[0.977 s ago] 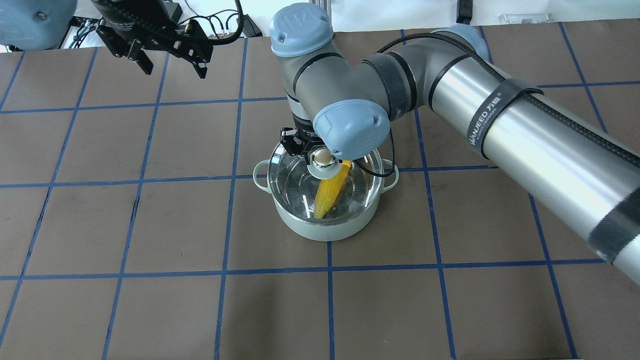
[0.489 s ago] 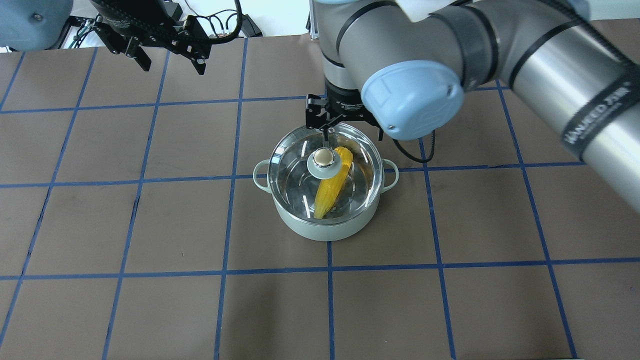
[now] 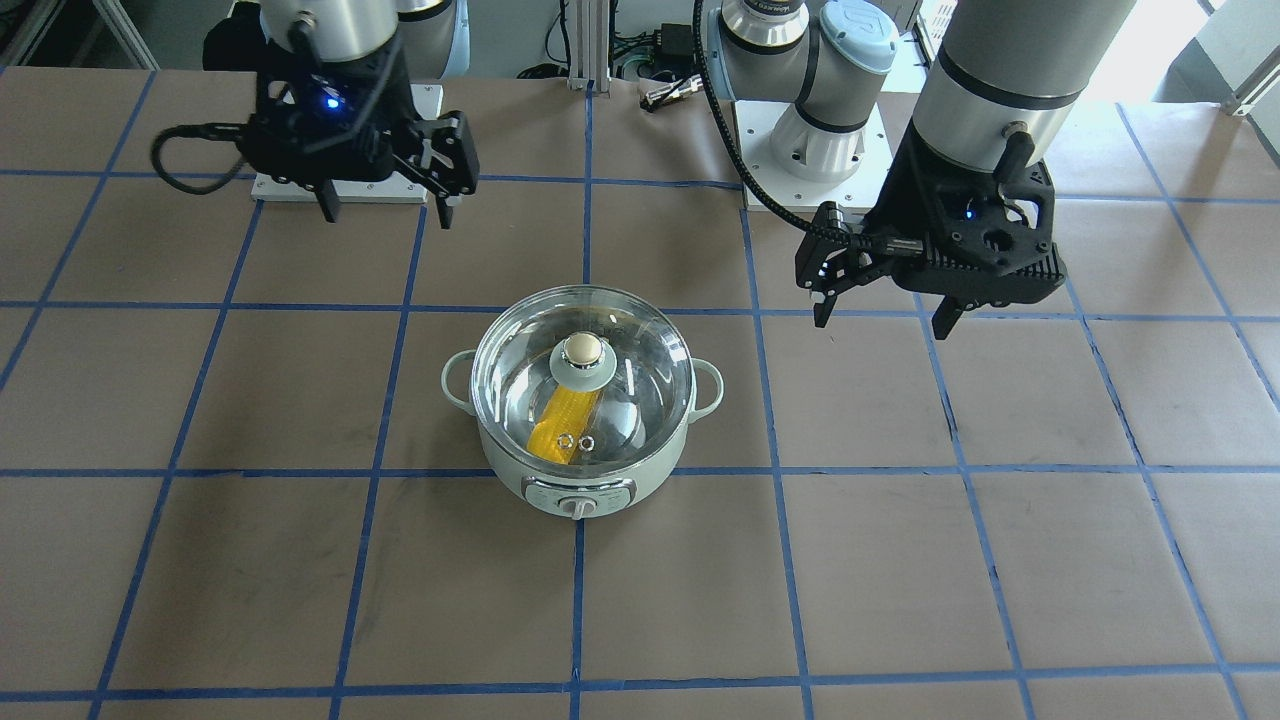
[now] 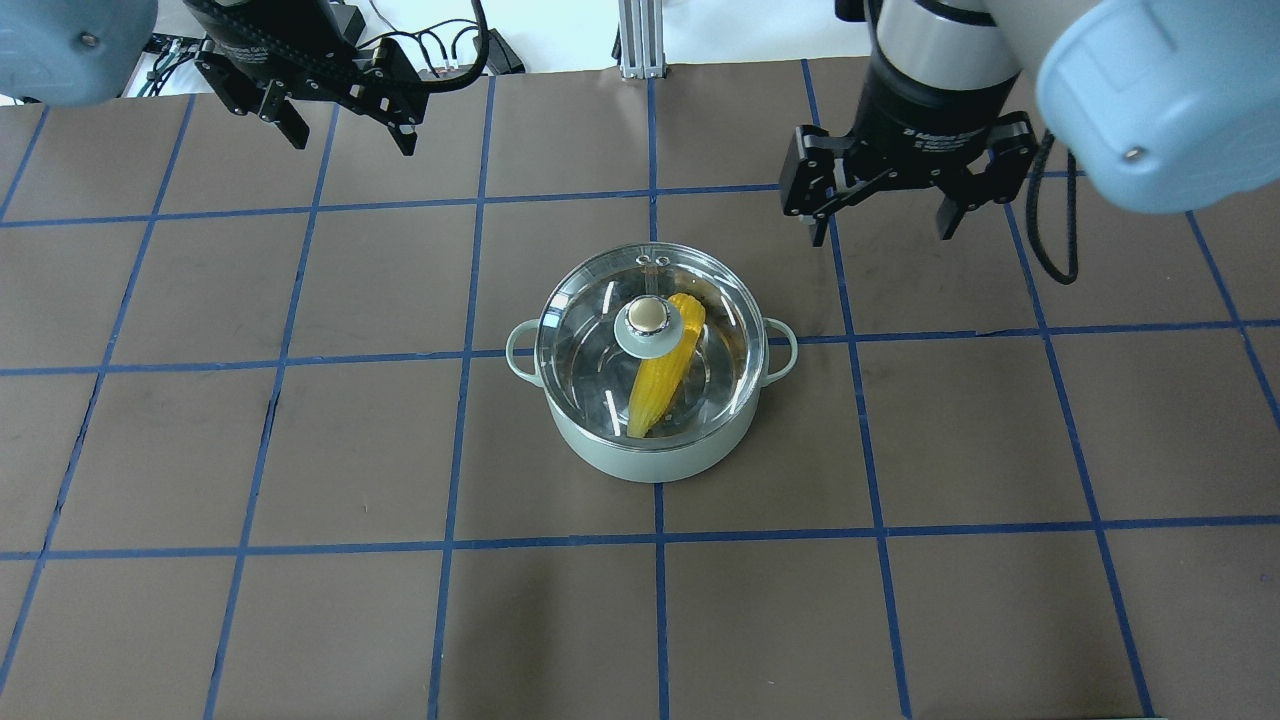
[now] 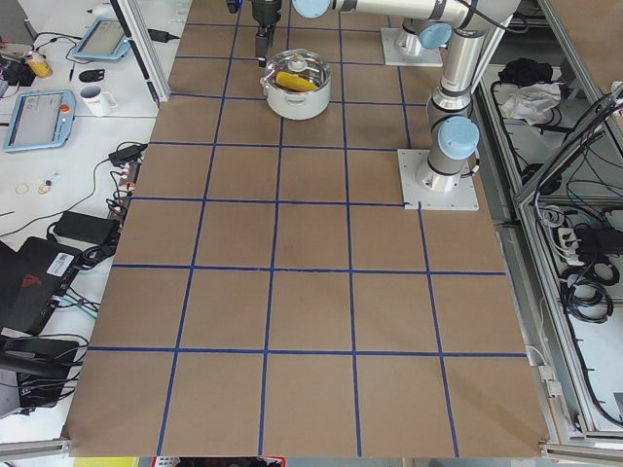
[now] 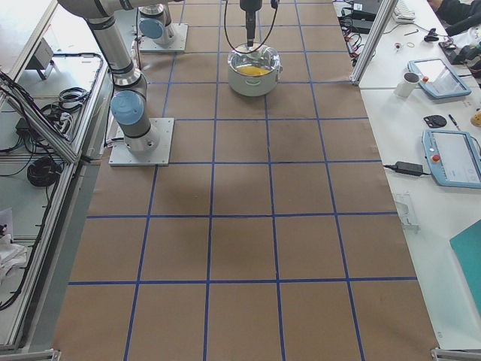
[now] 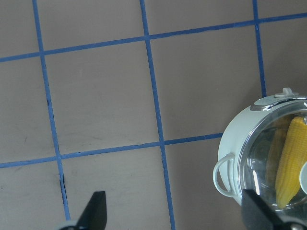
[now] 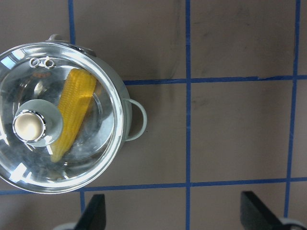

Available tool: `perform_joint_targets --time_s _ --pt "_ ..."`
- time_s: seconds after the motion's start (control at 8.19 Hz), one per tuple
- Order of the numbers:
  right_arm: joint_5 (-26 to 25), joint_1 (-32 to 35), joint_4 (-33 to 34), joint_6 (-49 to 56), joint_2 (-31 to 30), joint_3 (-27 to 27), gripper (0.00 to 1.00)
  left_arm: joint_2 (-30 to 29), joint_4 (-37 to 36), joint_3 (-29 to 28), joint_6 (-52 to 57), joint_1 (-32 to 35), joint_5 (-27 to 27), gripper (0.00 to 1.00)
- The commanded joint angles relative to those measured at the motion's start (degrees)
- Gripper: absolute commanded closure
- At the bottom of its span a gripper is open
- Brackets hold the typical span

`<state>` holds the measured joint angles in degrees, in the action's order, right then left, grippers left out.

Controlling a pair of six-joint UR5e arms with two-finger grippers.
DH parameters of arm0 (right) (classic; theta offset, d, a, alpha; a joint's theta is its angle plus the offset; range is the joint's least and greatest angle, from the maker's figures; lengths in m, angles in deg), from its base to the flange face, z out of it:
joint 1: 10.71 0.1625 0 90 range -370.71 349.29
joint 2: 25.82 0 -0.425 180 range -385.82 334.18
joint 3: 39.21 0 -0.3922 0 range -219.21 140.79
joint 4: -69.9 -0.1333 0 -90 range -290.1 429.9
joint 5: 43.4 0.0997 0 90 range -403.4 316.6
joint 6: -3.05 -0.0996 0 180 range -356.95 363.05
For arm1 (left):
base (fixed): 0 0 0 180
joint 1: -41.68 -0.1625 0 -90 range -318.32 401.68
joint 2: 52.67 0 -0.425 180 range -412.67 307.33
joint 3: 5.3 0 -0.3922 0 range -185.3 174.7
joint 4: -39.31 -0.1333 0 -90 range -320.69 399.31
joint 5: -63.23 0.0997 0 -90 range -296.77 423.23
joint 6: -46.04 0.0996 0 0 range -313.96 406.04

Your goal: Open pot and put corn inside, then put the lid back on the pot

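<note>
The mint-green pot [image 4: 650, 450] stands at the table's middle, its dial facing away from the robot [image 3: 575, 506]. The glass lid [image 4: 590, 330] sits on the pot, beige knob up. The yellow corn [image 4: 660, 385] lies inside under the lid and also shows in the front view [image 3: 560, 425] and the right wrist view [image 8: 72, 112]. My right gripper [image 4: 882, 235] is open and empty, raised behind and to the right of the pot. My left gripper [image 4: 350, 145] is open and empty, far back on the left. The left wrist view shows the pot's edge [image 7: 235, 143].
The brown table surface carries a blue tape grid [image 4: 455, 360]. The arm bases stand on plates at the robot's edge [image 3: 810, 150]. Side benches with tablets and a mug [image 5: 97, 97] lie beyond the table's far edge.
My right gripper has let go of the lid knob, risen and moved back to the right. The lid stays on the pot. The left arm has barely moved.
</note>
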<state>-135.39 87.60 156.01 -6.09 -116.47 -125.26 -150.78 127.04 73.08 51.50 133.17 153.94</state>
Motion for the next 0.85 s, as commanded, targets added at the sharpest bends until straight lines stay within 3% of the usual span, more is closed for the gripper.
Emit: perform_joint_targets --time_s 0.0,0.24,0.73 --pt "-0.2 -10.3 -5.1 17.6 -3.2 -0.3 0.0 -2.7 -1.1 1.1 0.8 0.0 -0.2 0.0" --pt "-1.0 -10.6 -4.2 17.8 -3.3 -0.3 0.0 -2.9 -4.7 1.2 0.2 0.2 0.1 0.0" --pt "-0.9 -10.9 -4.3 18.2 -3.0 -0.3 0.0 -1.1 -4.1 0.5 0.2 0.4 -2.3 0.0"
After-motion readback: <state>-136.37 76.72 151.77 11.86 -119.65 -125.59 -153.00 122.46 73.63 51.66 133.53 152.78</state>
